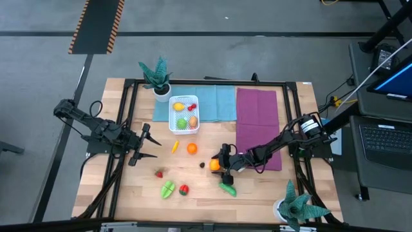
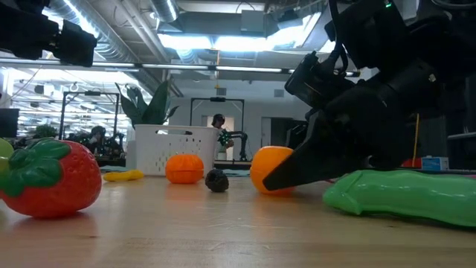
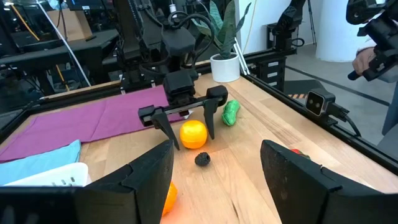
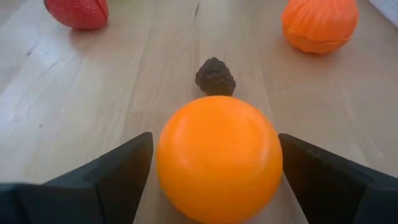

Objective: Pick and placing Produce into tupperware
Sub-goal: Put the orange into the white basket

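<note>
Straddling an orange ball (image 4: 216, 158), the right gripper (image 1: 221, 161) sits low on the table with its fingers spread wide, one on each side of the fruit and, as far as the right wrist view shows, not yet pressing it. That stance suits a pinch: the ball lies between the fingers on the wood, so closing them should catch it across its middle. Just beyond the ball lies a small dark piece (image 4: 215, 76), close enough that a forward nudge could knock it. A ribbed orange fruit (image 4: 319, 24) rests farther off, and a red piece (image 4: 77, 12) off to the other side.

The tupperware (image 1: 183, 115) stands on a blue cloth (image 1: 215, 102) near the table's far edge, well apart from the ball, already holding several pieces; so the fruit must be lifted and carried there. A purple cloth (image 1: 257, 119) lies beside the blue one, under the right arm. Loose produce left on the wood includes a yellow piece (image 1: 174, 147), a strawberry (image 1: 159, 173), a pale green piece (image 1: 167, 189), a small red fruit (image 1: 184, 189) and a green cucumber (image 1: 226, 189) just beside the right gripper.

The left gripper (image 1: 147, 145) waits near the table's left side, fingers parted and empty, pointing toward the work.
</note>
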Available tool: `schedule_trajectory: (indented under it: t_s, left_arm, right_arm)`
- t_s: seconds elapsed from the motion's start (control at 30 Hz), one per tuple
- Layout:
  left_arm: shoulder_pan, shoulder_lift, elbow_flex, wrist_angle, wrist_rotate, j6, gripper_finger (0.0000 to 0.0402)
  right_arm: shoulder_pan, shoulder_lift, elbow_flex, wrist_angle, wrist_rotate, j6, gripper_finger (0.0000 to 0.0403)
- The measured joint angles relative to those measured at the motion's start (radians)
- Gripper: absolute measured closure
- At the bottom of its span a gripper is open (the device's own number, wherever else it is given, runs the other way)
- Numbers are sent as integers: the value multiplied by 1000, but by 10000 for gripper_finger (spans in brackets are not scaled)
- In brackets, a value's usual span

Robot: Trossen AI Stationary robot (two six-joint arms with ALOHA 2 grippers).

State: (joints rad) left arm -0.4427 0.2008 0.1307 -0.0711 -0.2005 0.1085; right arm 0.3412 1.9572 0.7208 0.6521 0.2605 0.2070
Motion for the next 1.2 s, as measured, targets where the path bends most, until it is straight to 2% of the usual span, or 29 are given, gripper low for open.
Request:
schedule_trajectory:
  t_s: [0.33, 0.73, 1.03, 1.2]
  left_arm:
    - [0, 0, 0, 0, 0, 0, 168]
    - [0, 0, 0, 0, 0, -5, 168]
    - [0, 0, 0, 0, 0, -131, 168]
    - [0, 0, 0, 0, 0, -159, 168]
  right_arm:
    - [0, -1, 0, 0, 2, 0, 153]
    - [-6, -1, -1, 71, 9, -2, 147]
    - [-47, -1, 0, 163, 9, -2, 153]
    - [-77, -5, 55, 150, -25, -29, 151]
